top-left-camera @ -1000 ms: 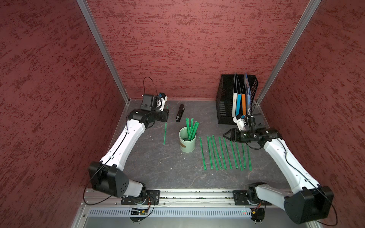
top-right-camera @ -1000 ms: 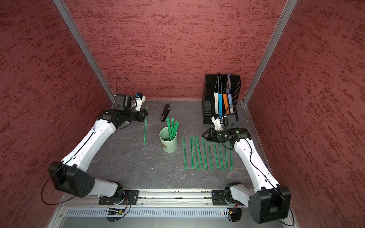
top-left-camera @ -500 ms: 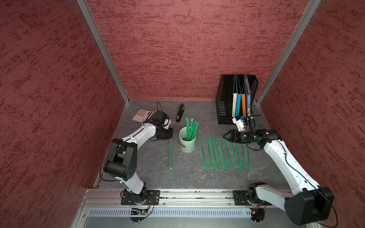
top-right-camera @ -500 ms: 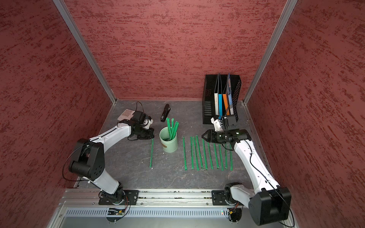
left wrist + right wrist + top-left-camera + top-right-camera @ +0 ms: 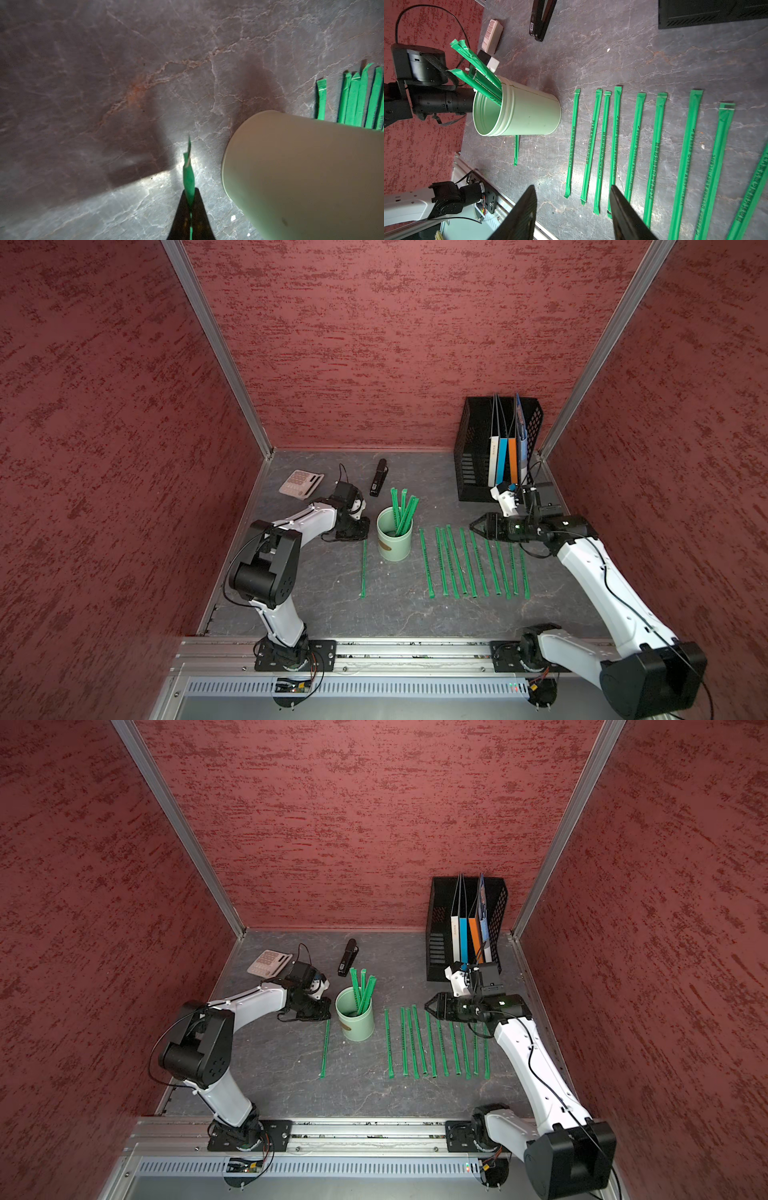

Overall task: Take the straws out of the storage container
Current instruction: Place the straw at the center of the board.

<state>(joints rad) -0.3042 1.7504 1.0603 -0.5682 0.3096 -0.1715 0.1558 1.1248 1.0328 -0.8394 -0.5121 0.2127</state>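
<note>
Centre of the frame in both top views: a pale mint-green cylindrical cup, upright on the dark grey stone-look tabletop; four or so bright green flat-wrapped straws stand in it, leaning toward its upper-right rim. Right of the cup a row of like straws lies flat, side by side, none touching the cup; left of it one lone straw lies just beside the base.

The left gripper sits low, just beside the cup wall, jaws together and pinched on the upper end of that lone straw; whether it touches the wall I cannot tell. The right gripper hangs over the upper ends of the row, jaws apart, nothing between them.

Risks, as I judge them: the left gripper, letting go or lifting away so near the cup, could nudge it — a light cup with leaning straws may tip; the thin wrapper may cling to a pad and drag askew. The right gripper, if it goes in next, could pinch two straws at once or catch the rim; both arms close to the cup could clash.
</note>
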